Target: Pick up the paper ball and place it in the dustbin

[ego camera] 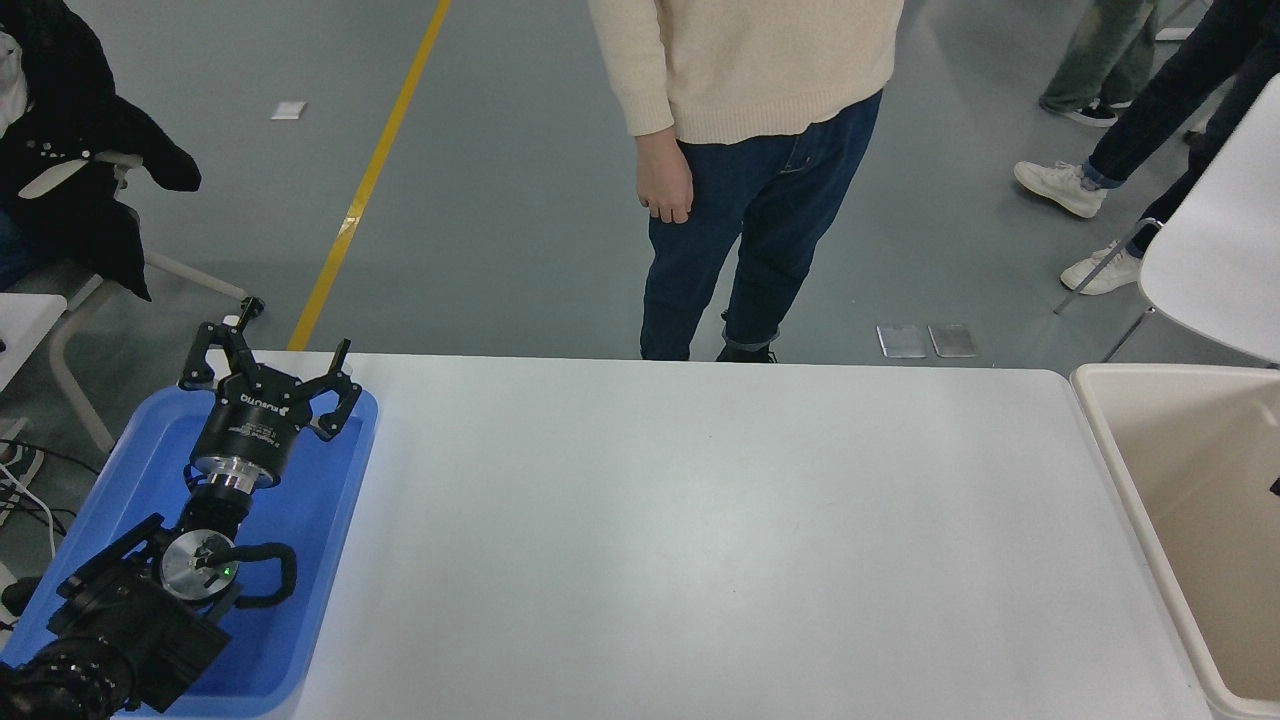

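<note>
The paper ball is not in view anywhere on the table or in the visible part of the bin. The dustbin (1100,430), cream-beige with a pale rim, stands at the table's right end, cut off by the picture's edge; the part of its inside that shows is bare. A small dark sliver (1275,487) shows at the right edge over the bin; I cannot tell what it is. My left gripper (275,345) is parked at the lower left over the blue tray (330,520), open and empty. My right arm is out of view.
The white table (700,520) spans the middle. A person in a cream sweater (745,60) stands at its far edge, one hand (665,190) hanging. A white chair (1220,260) and other people's legs (1130,150) are at the upper right.
</note>
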Robot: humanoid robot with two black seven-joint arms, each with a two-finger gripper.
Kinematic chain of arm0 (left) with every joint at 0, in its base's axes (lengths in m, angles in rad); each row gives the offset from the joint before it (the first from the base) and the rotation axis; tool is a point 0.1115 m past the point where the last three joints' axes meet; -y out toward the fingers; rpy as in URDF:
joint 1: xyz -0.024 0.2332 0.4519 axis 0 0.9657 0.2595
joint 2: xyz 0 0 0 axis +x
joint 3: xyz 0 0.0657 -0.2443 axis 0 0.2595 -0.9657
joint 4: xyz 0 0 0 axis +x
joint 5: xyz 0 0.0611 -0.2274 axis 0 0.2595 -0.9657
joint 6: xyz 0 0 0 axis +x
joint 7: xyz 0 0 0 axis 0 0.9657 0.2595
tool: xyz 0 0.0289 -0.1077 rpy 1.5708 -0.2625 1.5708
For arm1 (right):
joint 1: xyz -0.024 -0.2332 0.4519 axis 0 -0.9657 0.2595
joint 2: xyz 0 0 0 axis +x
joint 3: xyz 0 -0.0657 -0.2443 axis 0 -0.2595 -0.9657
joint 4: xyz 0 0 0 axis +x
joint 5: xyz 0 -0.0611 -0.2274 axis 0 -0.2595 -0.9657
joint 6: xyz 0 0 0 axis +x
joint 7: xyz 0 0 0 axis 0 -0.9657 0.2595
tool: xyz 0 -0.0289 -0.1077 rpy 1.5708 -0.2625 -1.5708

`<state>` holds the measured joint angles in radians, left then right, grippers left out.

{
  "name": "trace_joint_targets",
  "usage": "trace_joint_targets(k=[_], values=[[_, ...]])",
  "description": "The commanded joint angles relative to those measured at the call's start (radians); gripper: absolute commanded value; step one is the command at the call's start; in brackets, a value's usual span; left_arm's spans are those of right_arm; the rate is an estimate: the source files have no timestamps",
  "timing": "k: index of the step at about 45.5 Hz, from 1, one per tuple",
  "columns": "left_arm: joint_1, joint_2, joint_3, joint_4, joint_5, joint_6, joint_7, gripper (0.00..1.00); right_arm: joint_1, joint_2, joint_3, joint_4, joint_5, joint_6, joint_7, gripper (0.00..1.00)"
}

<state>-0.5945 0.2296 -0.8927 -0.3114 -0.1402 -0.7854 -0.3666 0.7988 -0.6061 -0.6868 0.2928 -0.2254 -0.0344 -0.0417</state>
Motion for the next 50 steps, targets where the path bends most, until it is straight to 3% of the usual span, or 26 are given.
trace_joint_targets(k=[1, 10, 11, 14, 17, 18, 19, 36, 50], values=[[0.001, 0.0, 0.0, 0.0, -0.001, 0.0, 0.0, 1.0, -0.05, 0.052, 0.015, -0.087, -0.002, -0.073, 0.0, 0.0], [0.001, 0.0, 0.0, 0.0, 0.001, 0.0, 0.0, 1.0, -0.07, 0.054, 0.02, -0.093, 0.003, -0.082, 0.0, 0.0], [-0.001, 0.0, 0.0, 0.0, -0.001, 0.0, 0.0, 1.0, -0.073, 0.054, 0.02, -0.098, 0.003, -0.087, 0.0, 0.05], [-0.001, 0.0, 0.0, 0.0, -0.001, 0.0, 0.0, 1.0, -0.076, 0.055, 0.018, -0.119, 0.003, -0.111, 0.0, 0.42], [0.001, 0.0, 0.0, 0.0, -0.001, 0.0, 0.0, 1.0, -0.076, 0.055, 0.02, -0.135, 0.003, -0.139, 0.0, 0.86], [-0.001, -0.001, 0.0, 0.0, 0.001, 0.0, 0.0, 1.0, -0.076, 0.055, 0.02, -0.138, 0.003, -0.145, 0.0, 0.95], [-0.001, 0.0, 0.0, 0.0, -0.001, 0.0, 0.0, 1.0, -0.078, 0.054, 0.02, -0.138, 0.005, -0.151, 0.0, 0.99], [-0.001, 0.0, 0.0, 0.0, 0.001, 0.0, 0.0, 1.0, -0.076, 0.068, 0.09, -0.124, 0.006, -0.16, 0.002, 1.0], [-0.001, -0.001, 0.0, 0.0, 0.001, 0.0, 0.0, 1.0, -0.069, -0.03, 0.837, -0.011, -0.009, -0.147, 0.002, 1.0]])
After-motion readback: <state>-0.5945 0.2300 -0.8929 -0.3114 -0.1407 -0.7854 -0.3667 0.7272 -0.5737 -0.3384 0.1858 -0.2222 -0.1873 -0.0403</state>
